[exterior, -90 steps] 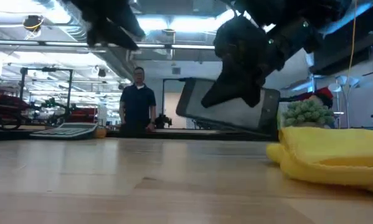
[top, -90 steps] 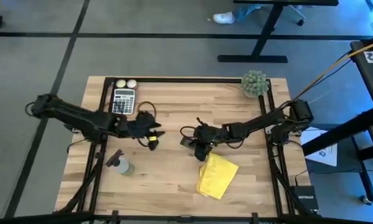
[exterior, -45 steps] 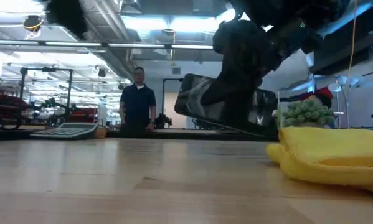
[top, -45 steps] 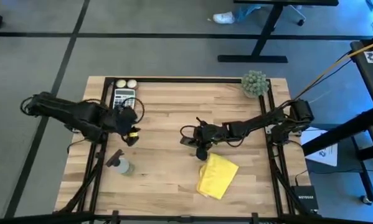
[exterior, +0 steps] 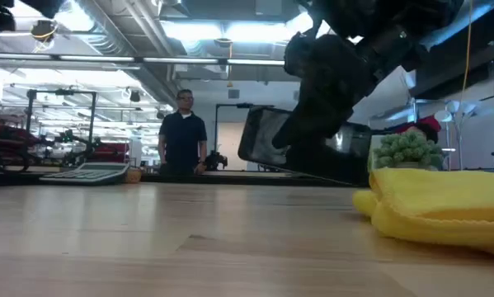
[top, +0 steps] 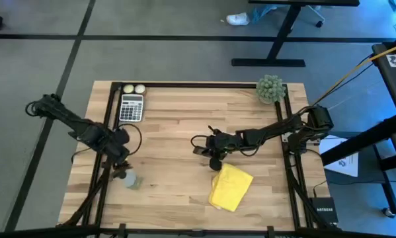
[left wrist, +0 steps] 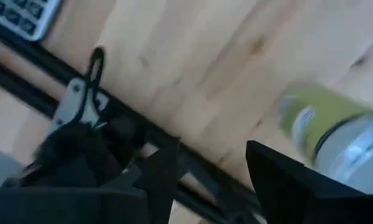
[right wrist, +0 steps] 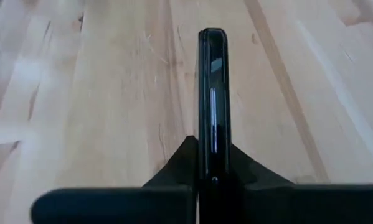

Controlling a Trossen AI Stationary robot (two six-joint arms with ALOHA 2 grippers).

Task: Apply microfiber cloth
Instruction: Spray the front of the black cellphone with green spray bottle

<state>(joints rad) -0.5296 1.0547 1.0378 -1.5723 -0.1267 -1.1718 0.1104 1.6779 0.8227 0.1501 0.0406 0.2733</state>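
The black slab-shaped smartphone (right wrist: 212,99) is held edge-on between the fingers of the right gripper (top: 207,153), clamped on its flat faces and lifted clear of the pale wooden plank table (top: 184,112) — in the low view it hangs tilted above the boards. The step in hand is judged to be the reaching of the left gripper down to the spray bottle, with the cloth not yet taken up. The bright yellow, soft, loosely folded microfiber cloth (top: 230,186) lies on the table just beside and nearer the front edge than the right gripper; it is rumpled into thick rounded folds, dry-looking and plush, and nothing is seen touching it. The left gripper (top: 120,157) is placed at the table's left side, close above the small grey spray bottle with the yellow-green label (left wrist: 326,127), with its fingers set apart and nothing between them. For the next move, the spray bottle would probably have to be grasped by the left arm at the table's left side — for the cloth later, a pinch on an upper fold is called for, since a flat approach could merely push the fabric along the boards.
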